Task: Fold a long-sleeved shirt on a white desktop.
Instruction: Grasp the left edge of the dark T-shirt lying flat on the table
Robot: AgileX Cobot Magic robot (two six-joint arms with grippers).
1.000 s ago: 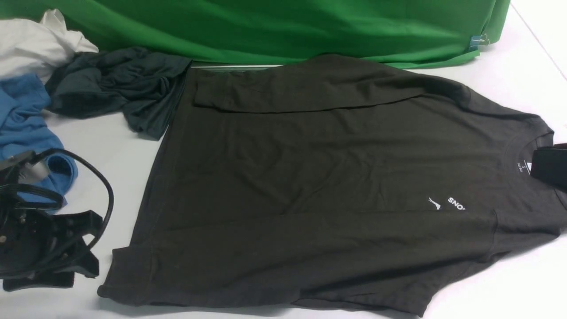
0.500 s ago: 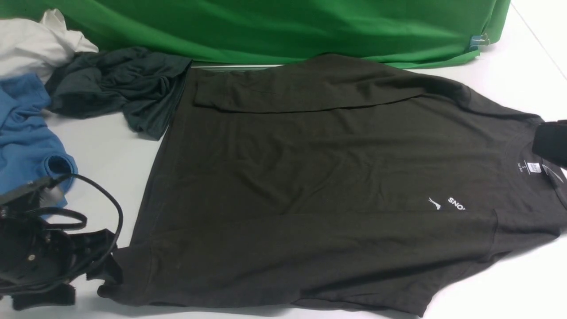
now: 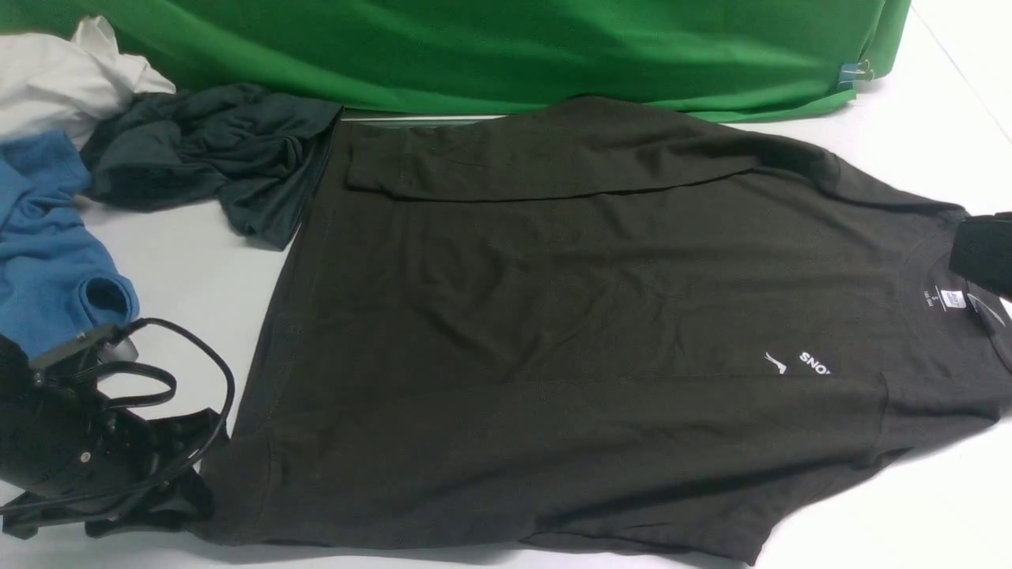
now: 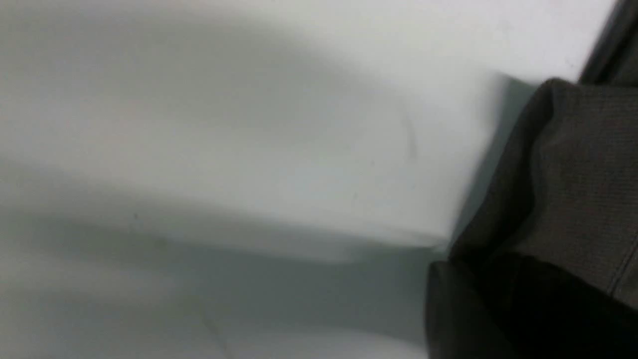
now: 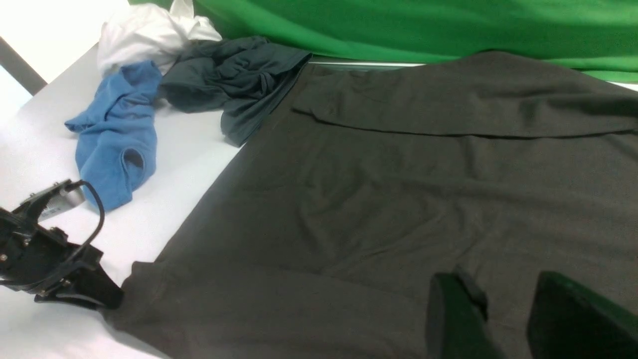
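Observation:
The long-sleeved shirt [image 3: 569, 316] lies flat on the white desktop [image 3: 205, 261], collar to the right, with both sleeves folded in across the body. Its white logo [image 3: 798, 363] and neck label [image 3: 945, 299] show. My left gripper [image 3: 194, 494] is at the near sleeve's cuff, shut on the cloth. The left wrist view shows that cuff [image 4: 578, 174] bunched up against a dark finger [image 4: 448, 309]. My right gripper [image 3: 984, 253] hovers by the collar at the right edge. In the right wrist view it [image 5: 498, 281] is open, with shirt fabric [image 5: 398, 199] showing between the fingers.
A charcoal-teal garment [image 3: 213, 150], a blue garment [image 3: 47, 245] and a white cloth [image 3: 55, 79] are heaped at the far left. A green cloth backdrop [image 3: 506, 47] runs along the back, touching the shirt's far edge. A silver hatch frame [image 3: 411, 118] peeks out beneath it.
My left gripper has moved right and nearer, onto the near sleeve's cuff, and closed there. My right gripper shifted slightly away from the neck label, uncovering it.

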